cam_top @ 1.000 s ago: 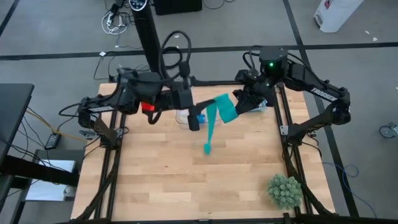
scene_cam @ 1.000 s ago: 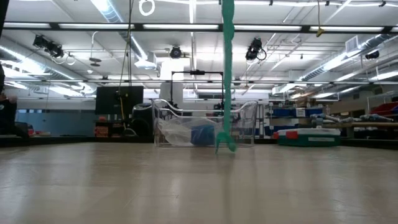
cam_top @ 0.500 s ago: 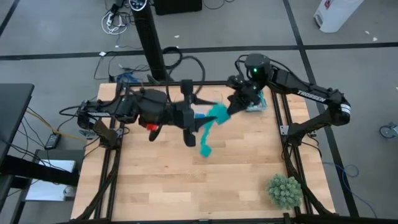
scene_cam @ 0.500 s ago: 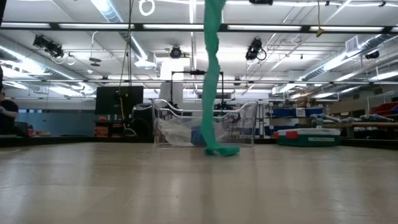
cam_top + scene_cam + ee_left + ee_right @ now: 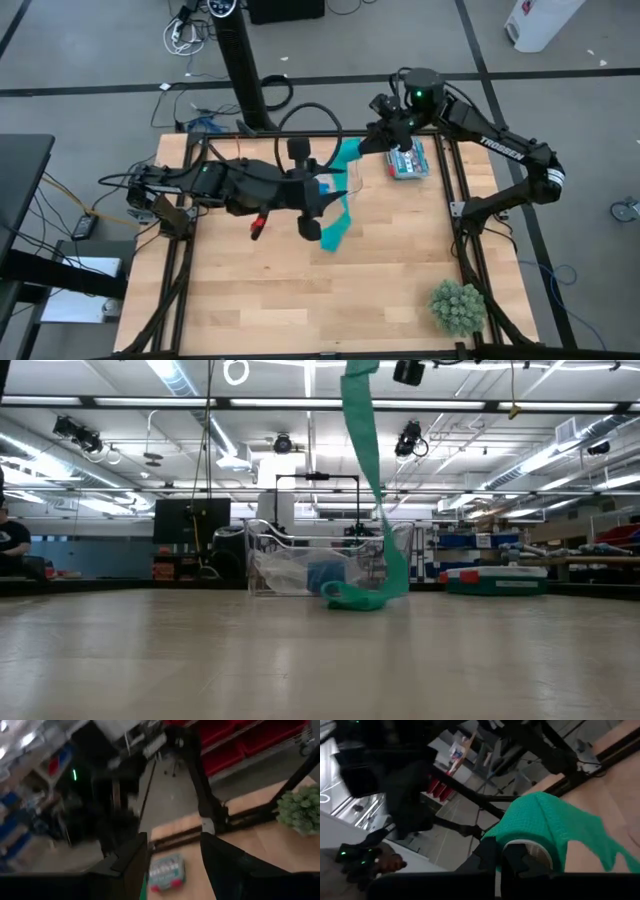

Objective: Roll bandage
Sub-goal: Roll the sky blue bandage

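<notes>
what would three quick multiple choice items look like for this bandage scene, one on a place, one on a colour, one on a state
1. Where is the small plant?
A. by the table's near right corner
B. at the far left corner
C. at the table's middle

2. What colour is the bandage?
A. red
B. teal green
C. white

3. How does the bandage lie?
A. rolled into a tight coil on the table
B. hanging from the right gripper, lower end heaped on the table
C. flat along the table

Key: 1 A, the high view shows it there; 2 B, every view shows teal; 3 B, the low view shows the strip hanging to a heap.
</notes>
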Motion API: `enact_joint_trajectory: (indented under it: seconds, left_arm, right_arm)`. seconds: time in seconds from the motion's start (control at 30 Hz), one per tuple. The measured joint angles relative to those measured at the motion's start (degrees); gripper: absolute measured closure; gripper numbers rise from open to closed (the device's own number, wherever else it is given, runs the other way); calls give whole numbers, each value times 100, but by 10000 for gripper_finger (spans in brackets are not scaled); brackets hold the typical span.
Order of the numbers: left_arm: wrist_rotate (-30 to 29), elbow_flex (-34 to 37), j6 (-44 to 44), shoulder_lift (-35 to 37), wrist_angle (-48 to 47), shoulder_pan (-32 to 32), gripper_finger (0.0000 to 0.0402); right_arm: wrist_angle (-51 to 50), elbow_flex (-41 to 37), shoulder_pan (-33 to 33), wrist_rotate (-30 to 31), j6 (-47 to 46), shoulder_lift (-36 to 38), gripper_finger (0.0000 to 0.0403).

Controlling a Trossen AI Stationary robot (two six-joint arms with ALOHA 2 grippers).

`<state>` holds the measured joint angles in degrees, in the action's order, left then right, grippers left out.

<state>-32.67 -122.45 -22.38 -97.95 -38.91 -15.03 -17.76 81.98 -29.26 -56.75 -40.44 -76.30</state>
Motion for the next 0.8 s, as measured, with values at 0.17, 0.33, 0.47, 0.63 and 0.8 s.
enact_joint_trajectory:
  seconds: [0.17, 0.33, 0.47, 0.63, 0.8]
  left_arm:
    - [-30, 0, 1747, 0, -950, 76, 210]
    - [202, 0, 2912, 0, -1449, 273, 210]
    - [430, 0, 3463, -55, -1489, 445, 210]
    - [490, 0, 3901, -125, -1469, 561, 210]
    - [637, 2, 4297, -219, -1440, 681, 210]
  right_arm:
    - [78, 421, 78, -47, -35, 117, 403]
    - [149, 958, 154, -18, -48, 158, 403]
    - [157, 1233, 226, 100, -113, 151, 403]
    - [144, 1473, 385, 196, -173, 147, 403]
    - [144, 1543, 556, 419, -104, 147, 403]
